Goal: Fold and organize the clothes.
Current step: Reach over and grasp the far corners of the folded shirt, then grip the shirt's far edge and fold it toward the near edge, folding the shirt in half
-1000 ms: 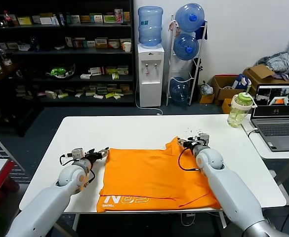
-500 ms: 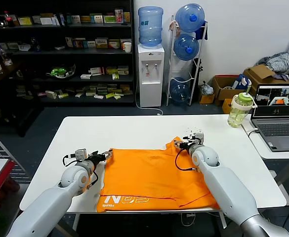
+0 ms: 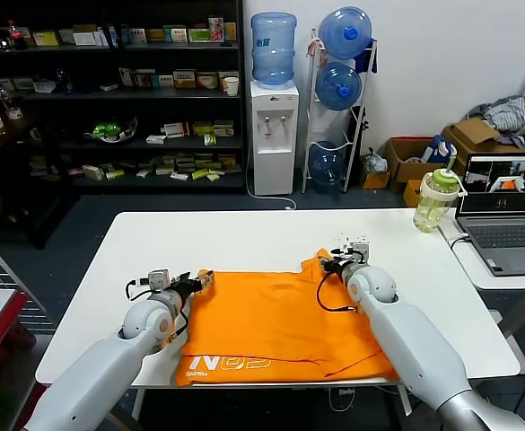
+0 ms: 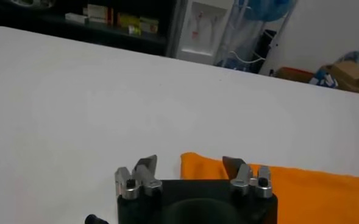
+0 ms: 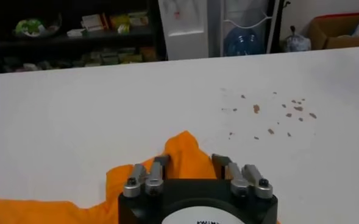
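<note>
Lying flat: orange T-shirt (image 3: pixel 275 325), white lettering at near hem | left gripper (image 4: pixel 188 167) open | right gripper (image 5: pixel 190 163) open

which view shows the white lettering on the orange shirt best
The head view: the white lettering sits on the T-shirt near edge. Both wrist views show only orange cloth corners beside each claw, no print.

Head view: looks forward and down from above onto the white counter (image 3: pixel 244 238), shelves and water bottles behind.
Left wrist view: sits low, just behind the left pincer (image 4: pixel 190 164), facing across the counter.
Right wrist view: likewise close behind the right pincer (image 5: pixel 191 162).
Shared: all three show the orange T-shirt (image 3: pixel 275 319) (each wrist only an edge).
</note>
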`<control>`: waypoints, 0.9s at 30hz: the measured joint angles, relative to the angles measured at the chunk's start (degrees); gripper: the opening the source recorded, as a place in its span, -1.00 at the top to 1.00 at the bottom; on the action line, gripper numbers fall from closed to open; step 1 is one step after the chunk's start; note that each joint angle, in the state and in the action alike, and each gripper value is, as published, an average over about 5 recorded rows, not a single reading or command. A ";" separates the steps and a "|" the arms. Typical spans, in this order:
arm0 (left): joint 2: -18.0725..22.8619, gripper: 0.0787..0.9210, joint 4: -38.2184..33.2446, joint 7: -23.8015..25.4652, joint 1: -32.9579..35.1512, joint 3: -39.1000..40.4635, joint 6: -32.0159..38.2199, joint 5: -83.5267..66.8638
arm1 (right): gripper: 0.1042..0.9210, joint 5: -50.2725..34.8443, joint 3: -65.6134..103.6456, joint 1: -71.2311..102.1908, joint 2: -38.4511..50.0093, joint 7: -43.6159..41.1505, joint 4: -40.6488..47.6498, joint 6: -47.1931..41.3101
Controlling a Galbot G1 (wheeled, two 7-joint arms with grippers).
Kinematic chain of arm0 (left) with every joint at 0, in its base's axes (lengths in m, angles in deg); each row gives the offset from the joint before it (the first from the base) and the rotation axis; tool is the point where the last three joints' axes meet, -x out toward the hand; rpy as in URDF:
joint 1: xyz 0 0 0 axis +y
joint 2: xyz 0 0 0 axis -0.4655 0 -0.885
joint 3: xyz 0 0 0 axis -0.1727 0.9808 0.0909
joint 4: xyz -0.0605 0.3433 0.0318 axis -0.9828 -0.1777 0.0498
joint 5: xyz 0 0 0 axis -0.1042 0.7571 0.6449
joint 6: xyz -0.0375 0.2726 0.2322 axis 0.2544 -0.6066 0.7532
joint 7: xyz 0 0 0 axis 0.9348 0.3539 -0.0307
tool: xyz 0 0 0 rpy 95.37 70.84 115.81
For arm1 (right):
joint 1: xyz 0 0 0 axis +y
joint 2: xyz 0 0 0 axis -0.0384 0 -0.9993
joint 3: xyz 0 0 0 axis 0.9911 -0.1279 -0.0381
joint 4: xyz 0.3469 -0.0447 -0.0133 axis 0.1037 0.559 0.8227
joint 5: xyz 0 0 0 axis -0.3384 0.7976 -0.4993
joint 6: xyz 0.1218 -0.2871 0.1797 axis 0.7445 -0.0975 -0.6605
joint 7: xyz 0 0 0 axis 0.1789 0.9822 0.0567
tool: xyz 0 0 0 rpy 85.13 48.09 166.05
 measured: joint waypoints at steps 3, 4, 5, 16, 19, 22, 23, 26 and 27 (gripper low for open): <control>0.20 -0.23 0.19 -0.14 -0.02 0.20 0.01 0.48 | 0.44 -0.29 0.00 0.17 0.07 -0.22 -0.19 0.13; 0.28 -0.14 0.25 -0.22 -0.02 0.24 0.02 0.63 | 0.50 -0.37 0.00 0.22 0.08 -0.33 -0.24 0.22; 0.35 -0.08 0.29 -0.29 -0.02 0.26 0.04 0.75 | 0.56 -0.45 0.00 0.26 0.09 -0.45 -0.30 0.33; 0.44 0.68 -0.37 -0.01 0.62 0.45 0.34 0.96 | 0.95 -0.90 0.27 0.67 0.32 -1.91 -1.32 3.24; 0.47 0.87 -0.72 -0.06 0.87 0.30 0.78 1.16 | 0.95 -1.01 0.51 0.97 0.57 -2.23 -1.89 4.68; 0.38 0.96 -1.24 -0.13 1.25 0.00 1.26 1.58 | 0.95 -1.28 0.81 1.46 1.04 -2.27 -2.86 5.70; 0.27 0.96 -1.49 -0.18 1.42 -0.12 1.37 1.72 | 0.95 -1.41 0.94 1.69 1.25 -2.20 -3.32 5.90; -0.32 0.96 -2.59 -0.48 2.03 -0.59 1.55 2.00 | 0.95 -1.92 1.39 2.73 2.07 -1.72 -5.27 6.18; -0.58 0.96 -3.09 -0.62 2.28 -0.81 1.59 2.04 | 0.95 -2.14 1.57 3.20 2.43 -1.47 -6.09 6.17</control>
